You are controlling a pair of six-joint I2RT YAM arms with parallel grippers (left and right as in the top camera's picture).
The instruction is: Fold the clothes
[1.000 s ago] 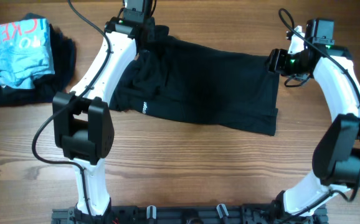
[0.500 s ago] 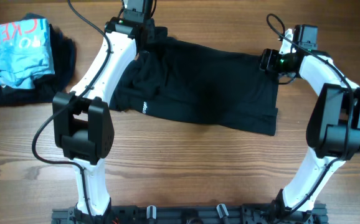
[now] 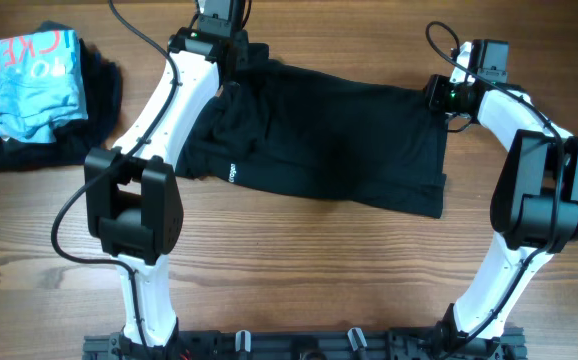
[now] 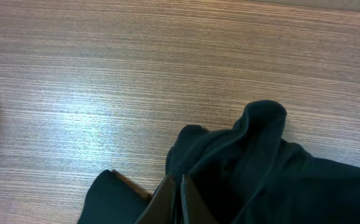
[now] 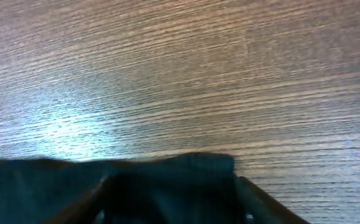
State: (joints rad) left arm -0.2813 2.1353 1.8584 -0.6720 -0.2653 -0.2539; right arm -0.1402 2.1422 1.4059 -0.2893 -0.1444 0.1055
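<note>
A small line of white logo lettering [image 3: 233,172] was seen on the black T-shirt [image 3: 339,150], near its lower left edge in the overhead view; it was too small to be read. Large red letters were printed across the light-blue garment [image 3: 24,80] at the far left of the desk [image 3: 299,270], but they were crumpled and cut off, so no whole word could be made out. That garment was laid on top of a heap of dark clothes [image 3: 99,95], well apart from the T-shirt.

The T-shirt was spread flat across the far middle of the desk, lengthwise from left to right, with some bunching at its left end. Part of that end was hidden from above by the white left arm [image 3: 174,100], which was stretched over it.

The left end effector [image 3: 231,58] was found at the shirt's far left corner. In the left wrist view its fingers [image 4: 167,200] were pressed together, held empty above the black cloth, which was raised in a crumpled peak just ahead of them.

The right end effector [image 3: 437,95] was placed at the shirt's far right corner. In the right wrist view [image 5: 174,182] its jaws were held apart, with the shirt's edge lying between them and bare wood beyond.
</note>
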